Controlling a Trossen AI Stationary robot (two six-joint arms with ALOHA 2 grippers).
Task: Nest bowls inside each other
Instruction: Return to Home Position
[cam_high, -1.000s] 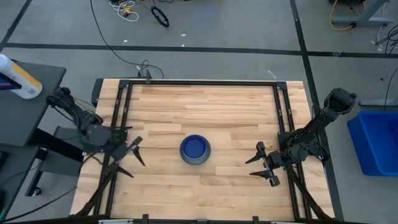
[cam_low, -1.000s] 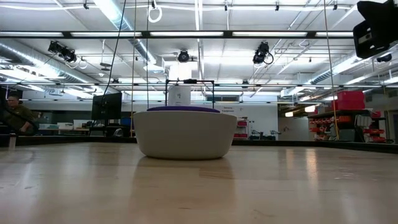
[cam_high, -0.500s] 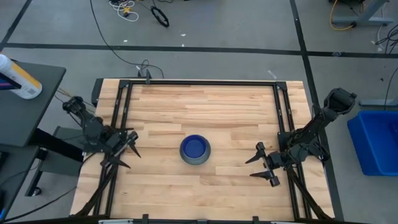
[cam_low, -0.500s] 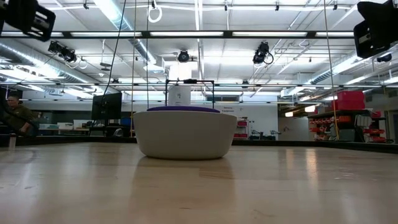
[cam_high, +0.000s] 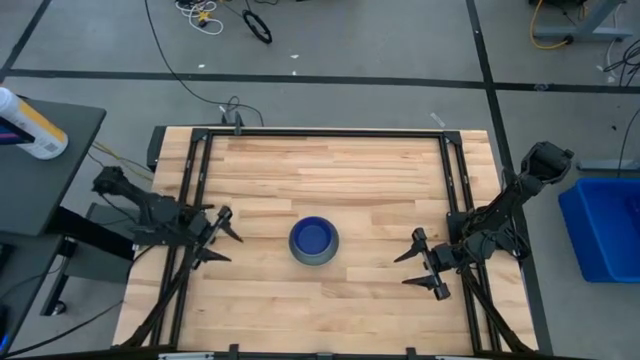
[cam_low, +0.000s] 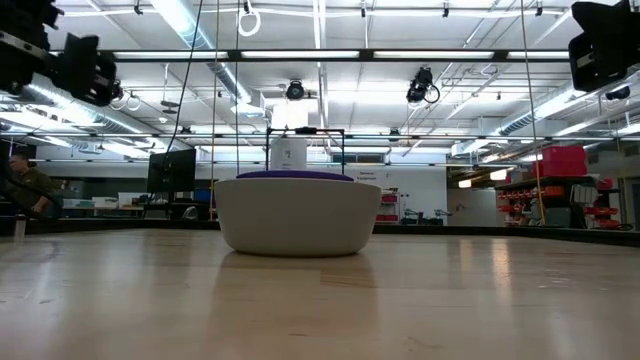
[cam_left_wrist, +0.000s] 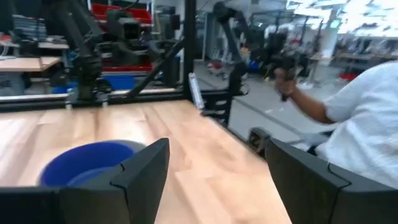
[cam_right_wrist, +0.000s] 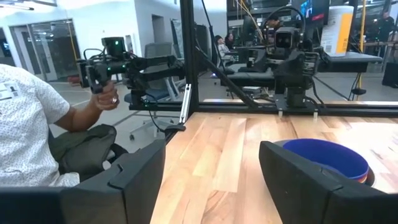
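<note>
The bowls stand nested as one stack (cam_high: 313, 241) at the middle of the wooden table. The pale grey bowl (cam_low: 297, 215) is outermost and rests on its base. A dark blue bowl (cam_left_wrist: 87, 163) is the uppermost one inside it, and its rim also shows in the right wrist view (cam_right_wrist: 324, 158). My left gripper (cam_high: 226, 240) hovers open to the left of the stack, pointing level toward it. My right gripper (cam_high: 402, 270) hovers open to the right of the stack, clear of it. Nothing lies between the fingers of my left gripper (cam_left_wrist: 217, 149) or my right gripper (cam_right_wrist: 212, 149).
Black frame rails (cam_high: 196, 180) run along the table's left, far and right edges. A blue bin (cam_high: 607, 225) stands beyond the right edge. A side table with a bottle (cam_high: 30, 125) is at the far left. A person in a white shirt (cam_left_wrist: 364, 118) sits beside the table.
My left gripper has come down and tipped to point level, its arm folding back toward the table's left edge. In the low view that arm has dropped into sight at the upper left. The bowl stack has not moved.
</note>
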